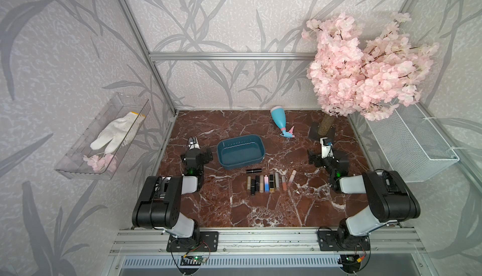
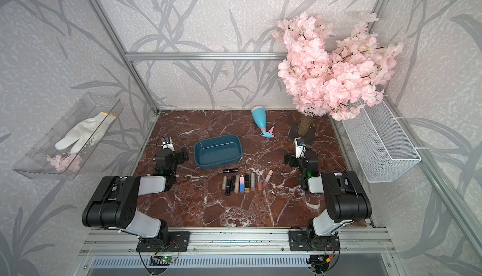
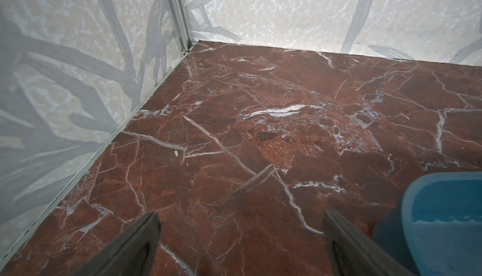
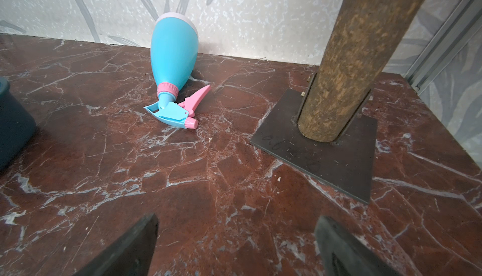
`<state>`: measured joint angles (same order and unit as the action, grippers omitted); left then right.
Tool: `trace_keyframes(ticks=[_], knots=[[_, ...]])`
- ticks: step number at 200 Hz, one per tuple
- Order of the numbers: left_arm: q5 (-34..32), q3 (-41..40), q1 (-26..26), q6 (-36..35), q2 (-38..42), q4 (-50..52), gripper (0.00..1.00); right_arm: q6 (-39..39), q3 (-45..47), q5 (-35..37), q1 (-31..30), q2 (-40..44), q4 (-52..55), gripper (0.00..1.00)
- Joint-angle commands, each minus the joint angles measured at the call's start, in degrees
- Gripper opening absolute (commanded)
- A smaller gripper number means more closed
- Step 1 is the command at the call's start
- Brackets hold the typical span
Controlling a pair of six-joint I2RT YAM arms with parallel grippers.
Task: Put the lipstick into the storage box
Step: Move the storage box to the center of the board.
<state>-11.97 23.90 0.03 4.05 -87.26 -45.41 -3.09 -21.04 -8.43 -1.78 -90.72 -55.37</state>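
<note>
Red marble tabletop [image 1: 260,209] | leaf-print walls [image 1: 234,14] | left claw [image 3: 241,213] spread wide | right claw [image 4: 237,216] spread wide

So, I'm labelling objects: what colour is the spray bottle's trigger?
The trigger is pink; right wrist view shows it best.

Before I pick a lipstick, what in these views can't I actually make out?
The row of lipsticks: too small in both top views to tell whether neighbours touch; absent from both wrist views.
The storage box: cut off by the frame edge in both wrist views.
The left gripper and right gripper: open in the wrist views; in the top views too small and dark to read.
</note>
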Motion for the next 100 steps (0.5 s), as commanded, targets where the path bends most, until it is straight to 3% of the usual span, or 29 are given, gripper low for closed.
trace_keyframes(ticks=[1, 20, 45, 66, 100], knots=[[-0.56, 0.45, 0.44, 0.12, 1.04, 1.58, 1.0, 0.1, 1.13, 0.4, -0.15, 0.43, -3.14, 0.99], [-4.95, 2.07, 0.48, 2.01, 2.71, 5.86, 1.0, 0.71, 2.05, 1.12, 0.02, 1.27, -4.36, 0.99], [-4.7, 2.53, 0.41, 1.65, 4.67, 8.18, 1.0, 1.25, 2.12, 1.66, 0.2, 2.38, -3.7, 0.99], [-8.49, 3.57, 0.43, 3.26, 8.05, 12.74, 1.0, 1.42, 2.05, 2.33, 0.2, 4.9, -1.46, 0.99], [-13.01, 10.79, 0.45, 8.72, 12.71, 31.88, 1.0, 2.13, 0.52, 2.09, 0.37, 11.55, 7.69, 0.99]])
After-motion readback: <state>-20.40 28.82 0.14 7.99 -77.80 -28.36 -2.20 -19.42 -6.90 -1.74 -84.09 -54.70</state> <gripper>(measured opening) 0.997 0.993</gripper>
